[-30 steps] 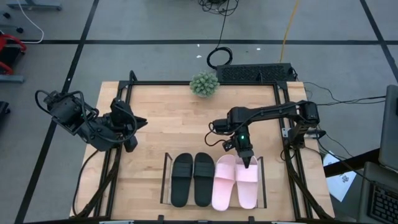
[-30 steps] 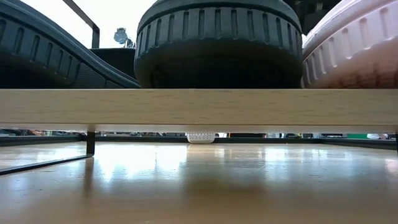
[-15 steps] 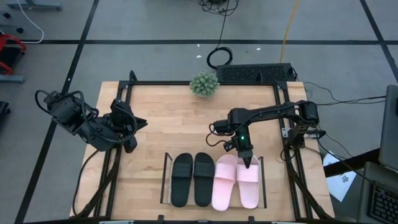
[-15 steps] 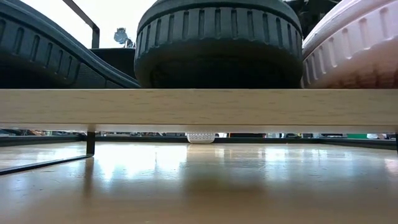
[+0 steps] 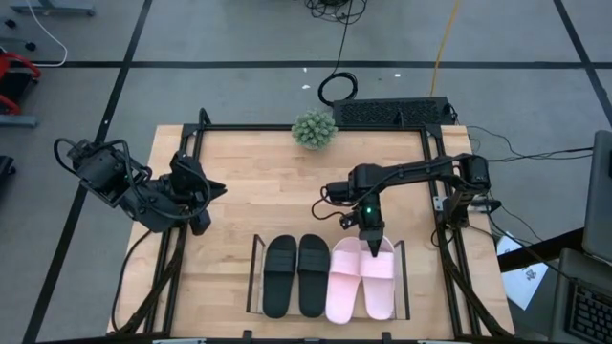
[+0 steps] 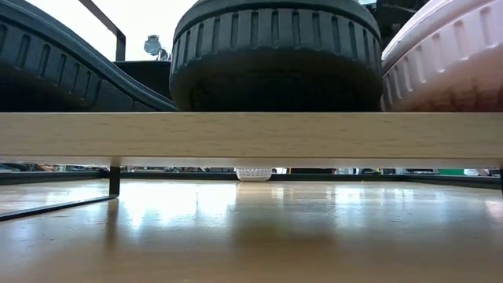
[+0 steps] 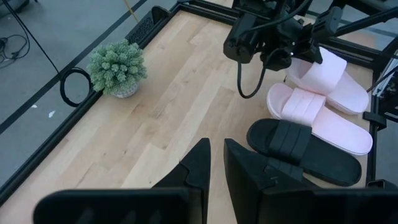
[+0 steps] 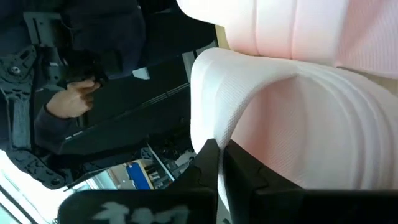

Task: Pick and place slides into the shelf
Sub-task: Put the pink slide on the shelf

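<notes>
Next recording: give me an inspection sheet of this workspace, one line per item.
Surface: wooden table, mostly bare.
Job's things: black slides and pink slides side by side in the shelf.
Clutter: small potted plant at the far edge.
End effectors: right end effector shut, tip at the rightmost pink slide's strap; left end effector parked at the left edge.
Cables: coiled cable on the floor.
Surroundings: person's hand visible beyond the table.

Overhead, low & 2 wrist cams share slides (image 5: pixel 330 275).

Black slides (image 5: pixel 295 275), pink slides (image 5: pixel 361 280), green plant (image 5: pixel 314 129).
</notes>
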